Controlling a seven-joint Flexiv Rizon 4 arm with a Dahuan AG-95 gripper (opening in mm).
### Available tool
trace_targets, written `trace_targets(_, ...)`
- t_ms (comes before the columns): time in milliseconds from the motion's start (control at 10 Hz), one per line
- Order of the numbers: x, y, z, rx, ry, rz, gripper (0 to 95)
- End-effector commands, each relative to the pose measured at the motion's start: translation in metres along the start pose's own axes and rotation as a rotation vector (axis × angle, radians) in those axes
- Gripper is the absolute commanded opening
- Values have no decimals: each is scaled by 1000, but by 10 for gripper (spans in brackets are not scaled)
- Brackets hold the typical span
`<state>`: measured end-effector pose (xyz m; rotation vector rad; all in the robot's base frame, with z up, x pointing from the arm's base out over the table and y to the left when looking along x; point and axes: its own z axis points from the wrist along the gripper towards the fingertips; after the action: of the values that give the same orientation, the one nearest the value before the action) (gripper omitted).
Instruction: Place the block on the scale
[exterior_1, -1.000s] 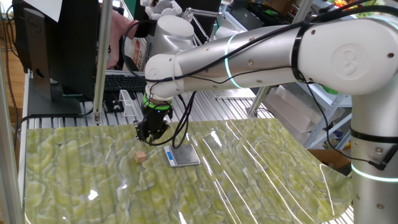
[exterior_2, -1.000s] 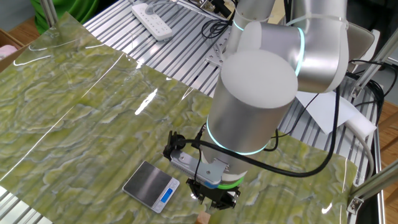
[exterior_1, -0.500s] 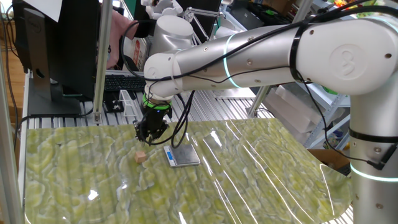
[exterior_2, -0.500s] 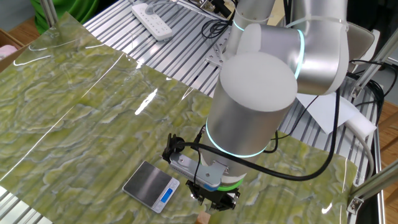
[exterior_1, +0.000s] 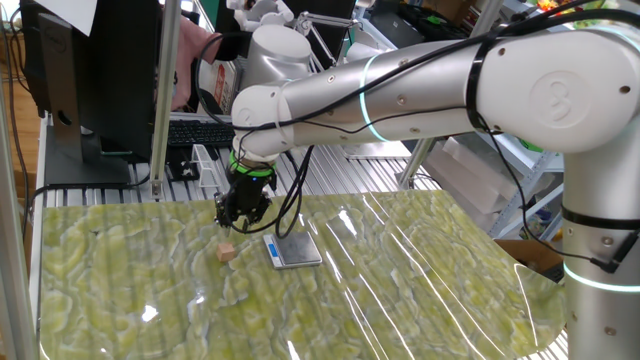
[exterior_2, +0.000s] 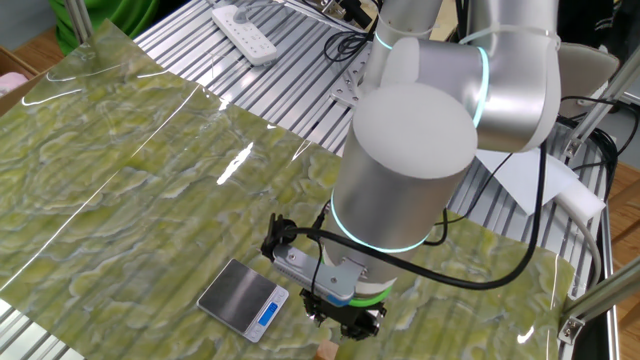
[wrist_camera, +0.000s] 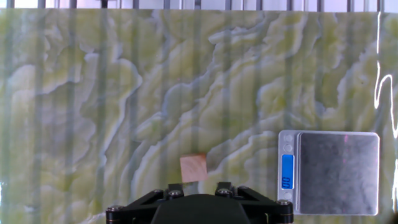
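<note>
The block (exterior_1: 227, 252) is a tiny tan-pink cube lying on the green marbled mat just left of the scale (exterior_1: 293, 250). The scale is flat, with a dark grey plate and a white-blue strip facing the block. My gripper (exterior_1: 238, 220) hangs a little above the mat, over and slightly behind the block, nearly closed and empty. In the hand view the block (wrist_camera: 193, 168) sits just ahead of the gripper body (wrist_camera: 199, 193), with the scale (wrist_camera: 337, 172) to its right. In the other fixed view the scale (exterior_2: 243, 298) lies left of the gripper (exterior_2: 342, 322), and the block (exterior_2: 325, 350) shows at the bottom edge.
A keyboard (exterior_1: 195, 132) and a dark monitor (exterior_1: 95, 70) stand on the slatted bench behind the mat. A white power strip (exterior_2: 245, 33) lies at the far side of the other fixed view. The big arm (exterior_2: 410, 170) hangs beside the scale.
The hand has stayed still. The block and the scale have not moved.
</note>
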<state>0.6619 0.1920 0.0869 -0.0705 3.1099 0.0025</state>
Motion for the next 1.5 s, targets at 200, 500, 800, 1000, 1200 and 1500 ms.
trace_targets(200, -3, 4, 6, 0, 1, -19, 380)
trace_targets(500, -8, 10, 17, 6, 2, -9, 380)
trace_targets(800, -14, 9, 25, 8, 6, -4, 380)
trace_targets(1000, -17, 4, 28, 9, 20, -15, 380)
trace_targets(1200, -19, 2, 30, 9, 27, -18, 380)
trace_targets(1500, -20, 4, 33, 9, 30, -8, 380)
